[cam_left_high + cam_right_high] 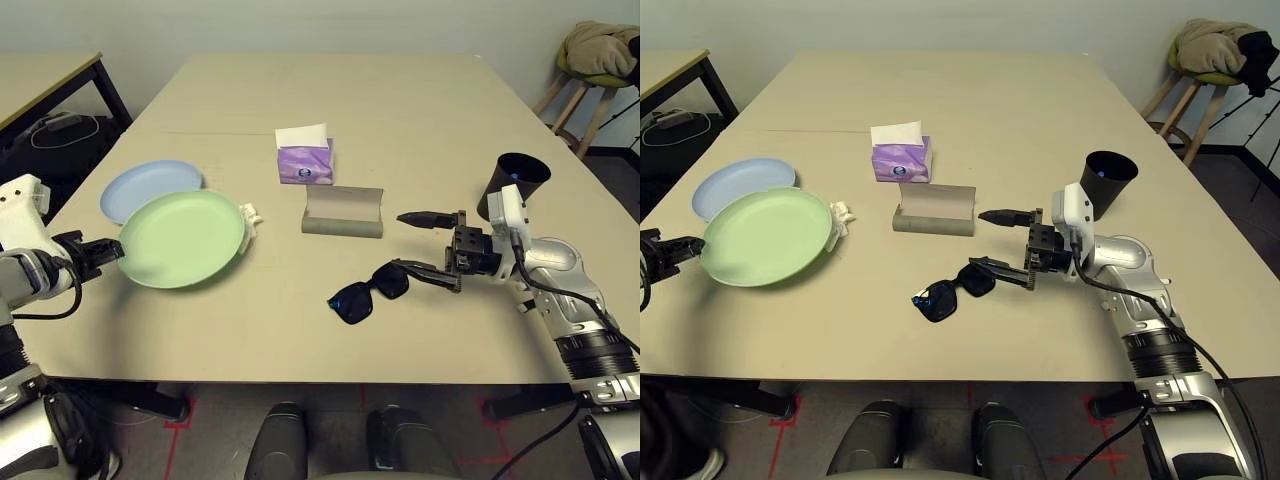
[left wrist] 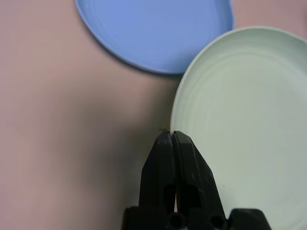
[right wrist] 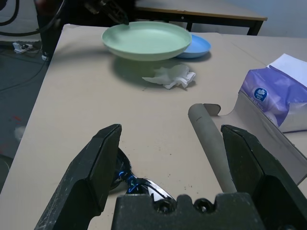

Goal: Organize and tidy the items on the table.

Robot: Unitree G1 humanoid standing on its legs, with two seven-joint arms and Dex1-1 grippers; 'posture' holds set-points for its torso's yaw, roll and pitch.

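My left gripper (image 2: 171,136) is shut on the left rim of the pale green plate (image 1: 183,238), which hangs a little above the table (image 1: 400,100) and overlaps the pale blue plate (image 1: 145,187). A crumpled white tissue (image 1: 250,215) lies by the green plate's right edge. My right gripper (image 1: 428,246) stands open on its side, with its lower finger beside one arm of the black sunglasses (image 1: 368,290). The grey glasses case (image 1: 343,212) lies open just beyond it. The purple tissue box (image 1: 304,160) stands behind the case, and the black cup (image 1: 515,180) behind my right wrist.
A black-legged side table (image 1: 50,75) stands off to the left, with cables on the floor beneath it. A wooden stool with a bundled coat (image 1: 600,60) is at the back right. The far half of the table is bare.
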